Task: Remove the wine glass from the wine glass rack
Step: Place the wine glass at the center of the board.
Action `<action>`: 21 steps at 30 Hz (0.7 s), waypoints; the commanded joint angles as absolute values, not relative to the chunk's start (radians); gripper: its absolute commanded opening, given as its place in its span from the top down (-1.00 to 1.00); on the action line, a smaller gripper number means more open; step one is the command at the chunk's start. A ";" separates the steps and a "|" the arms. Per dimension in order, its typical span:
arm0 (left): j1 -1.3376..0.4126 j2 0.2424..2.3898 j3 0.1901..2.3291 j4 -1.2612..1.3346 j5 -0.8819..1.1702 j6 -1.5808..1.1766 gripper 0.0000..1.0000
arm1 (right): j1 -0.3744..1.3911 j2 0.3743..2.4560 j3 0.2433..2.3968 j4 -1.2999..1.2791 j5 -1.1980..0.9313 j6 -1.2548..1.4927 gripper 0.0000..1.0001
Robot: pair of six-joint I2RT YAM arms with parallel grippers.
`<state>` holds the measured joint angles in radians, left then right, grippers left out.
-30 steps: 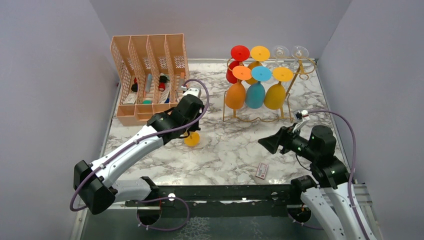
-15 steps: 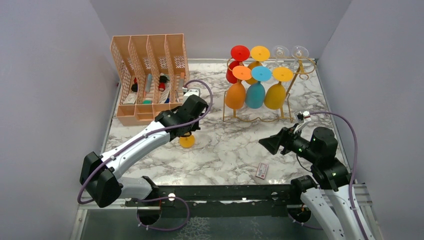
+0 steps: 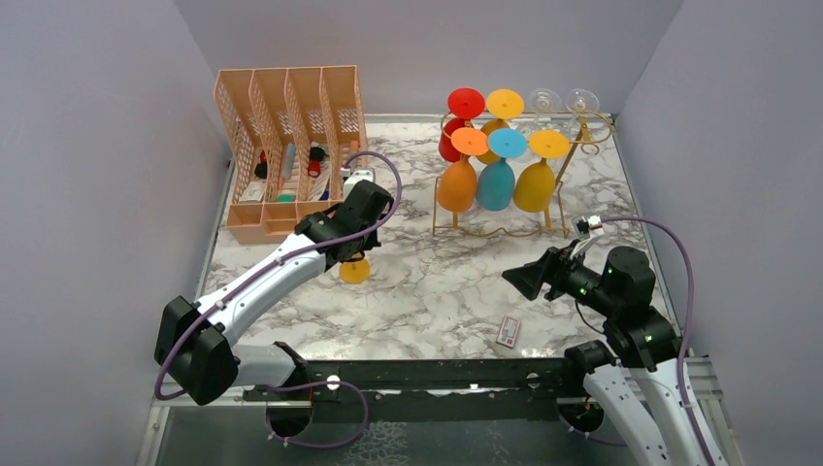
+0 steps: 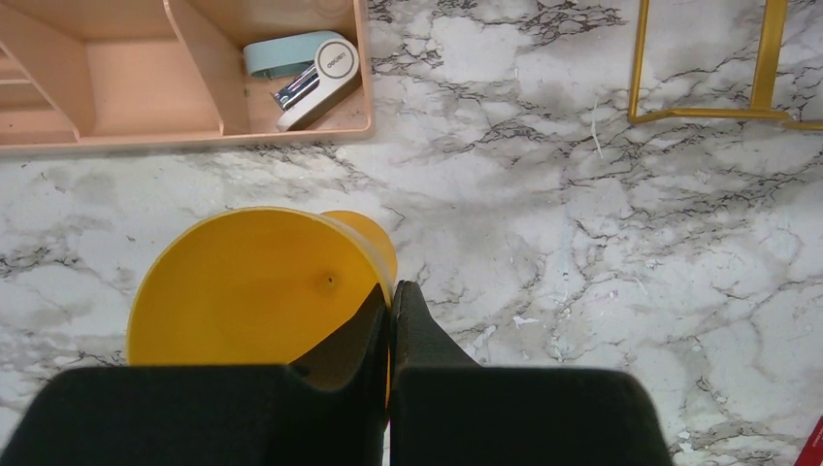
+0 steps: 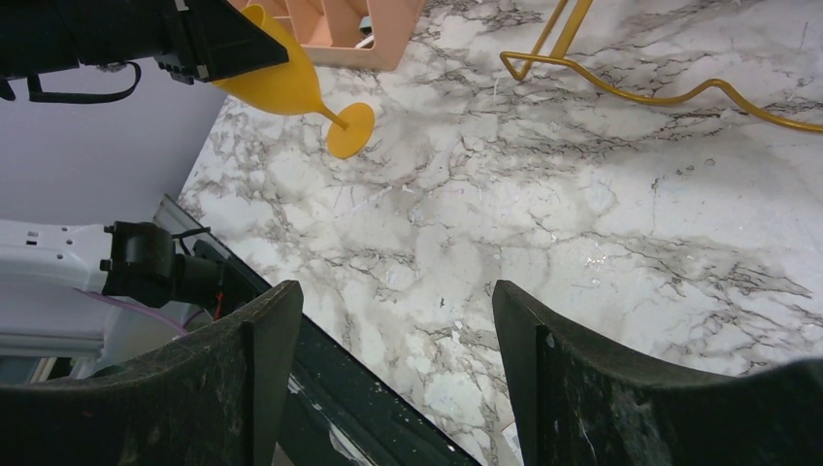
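- Wine glass (image 4: pixel 250 291), the yellow one, is off the wine glass rack (image 4: pixel 767 53); it sits to the left of the rack and nearer to me, over the marble table (image 3: pixel 437 282).
- My left hand (image 4: pixel 391 311) is clamped on the rim of the wine glass, with the bowl wall pinched between the two black fingers (image 4: pixel 427 340).
- From my right wrist, the wine glass hangs tilted, with its stem and round foot pointing down and away from my left hand. I cannot tell whether the foot touches the marble.
- My right hand (image 5: pixel 393 296) waits in front of the right end of the rack, closer to me, with its fingers spread wide and nothing between them.
- On the rack itself, an orange glass (image 3: pixel 456 184), a blue glass (image 3: pixel 496 183) and another yellow glass (image 3: pixel 534 184) hang upside down in the front row.
- A peach file organiser (image 3: pixel 291 97) stands left of the rack, with a pale blue stapler (image 4: pixel 309 70) in its nearest compartment.
- A small red and white card (image 3: pixel 508 332) lies in front of the rack, near the table's edge.
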<state>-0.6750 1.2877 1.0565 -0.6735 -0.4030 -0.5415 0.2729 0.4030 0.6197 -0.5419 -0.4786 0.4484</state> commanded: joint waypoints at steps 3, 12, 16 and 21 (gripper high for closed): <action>-0.671 1.266 1.032 -0.626 -0.385 -0.564 1.00 | 0.272 0.405 0.607 -0.548 -0.468 0.461 -0.50; -0.670 1.253 1.040 -0.625 -0.364 -0.539 0.53 | 0.272 0.408 0.606 -0.547 -0.468 0.462 -0.50; -0.670 1.220 1.042 -0.623 -0.372 -0.536 0.22 | 0.272 0.415 0.610 -0.549 -0.461 0.462 -0.50; -0.670 1.186 1.065 -0.625 -0.371 -0.518 -0.03 | 0.272 0.440 0.651 -0.551 -0.442 0.451 -0.50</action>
<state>-0.6743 1.2354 1.0451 -0.6369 -0.3820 -0.5350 0.2729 0.4171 0.6197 -0.5419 -0.4767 0.4545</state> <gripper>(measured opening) 0.438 0.748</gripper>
